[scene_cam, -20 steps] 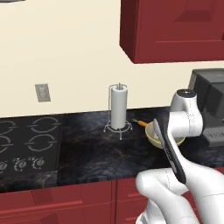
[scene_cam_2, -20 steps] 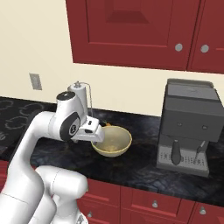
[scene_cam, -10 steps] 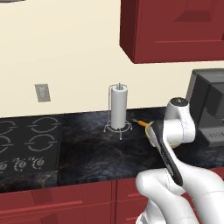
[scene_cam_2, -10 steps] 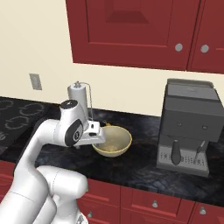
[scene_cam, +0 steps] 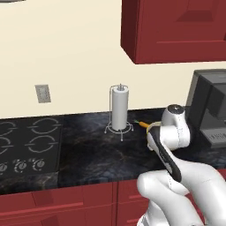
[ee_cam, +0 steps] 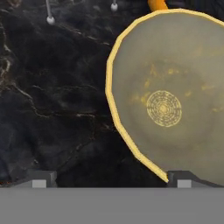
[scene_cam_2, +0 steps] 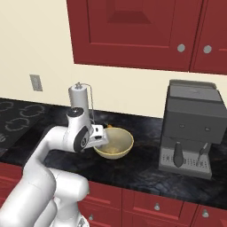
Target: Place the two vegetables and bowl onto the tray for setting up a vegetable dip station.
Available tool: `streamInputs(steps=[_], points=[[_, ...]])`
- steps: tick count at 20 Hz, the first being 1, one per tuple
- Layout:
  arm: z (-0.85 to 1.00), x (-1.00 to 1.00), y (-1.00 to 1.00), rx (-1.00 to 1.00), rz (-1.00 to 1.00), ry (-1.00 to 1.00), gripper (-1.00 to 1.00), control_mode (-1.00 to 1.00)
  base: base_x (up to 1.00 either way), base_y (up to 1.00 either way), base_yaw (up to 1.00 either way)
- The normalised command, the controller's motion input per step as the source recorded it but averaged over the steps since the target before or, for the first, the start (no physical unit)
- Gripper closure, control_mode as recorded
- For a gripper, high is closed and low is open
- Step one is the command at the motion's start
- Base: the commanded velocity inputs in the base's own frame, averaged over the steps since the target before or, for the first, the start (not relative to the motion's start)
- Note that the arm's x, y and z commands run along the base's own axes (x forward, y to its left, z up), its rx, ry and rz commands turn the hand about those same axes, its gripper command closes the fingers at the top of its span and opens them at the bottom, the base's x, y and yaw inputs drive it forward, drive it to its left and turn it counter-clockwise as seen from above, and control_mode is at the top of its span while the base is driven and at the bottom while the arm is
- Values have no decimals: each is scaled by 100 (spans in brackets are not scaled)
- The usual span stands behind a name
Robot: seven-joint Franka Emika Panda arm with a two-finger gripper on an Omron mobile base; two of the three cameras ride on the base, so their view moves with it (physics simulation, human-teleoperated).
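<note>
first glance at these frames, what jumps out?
The white arm reaching over the black counter, its open gripper at the near-left rim of the cream bowl; in the hand view the rim runs between the fingertips. Next, the dark coffee machine standing to the right of the bowl. Then the paper towel holder by the wall, with the orange carrot lying just to its right.

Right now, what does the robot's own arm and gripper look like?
The arm is glossy white, built from rounded tube-like segments. Its joints are white, with a grey round cap on the upper joint and a black band running along one link in the left base view. The gripper ends in two small dark grey, blocky finger tips. No loose cables can be made out, but a small white logo shows on the black disc at the wrist.
</note>
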Motion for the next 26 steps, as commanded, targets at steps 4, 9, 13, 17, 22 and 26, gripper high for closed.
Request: streamInputs(steps=[4,9,13,17,22,26], points=[[0,42,0,0,0,6,-100,-100,0,0,0],[0,33,0,0,0,4,-100,-100,0,0,0],[-10,28,0,0,0,3,-100,-100,0,0,0],[-24,21,0,0,0,1,-100,-100,0,0,0],[-27,12,0,0,0,3,-100,-100,0,0,0],[-32,11,0,0,0,3,-100,-100,0,0,0]])
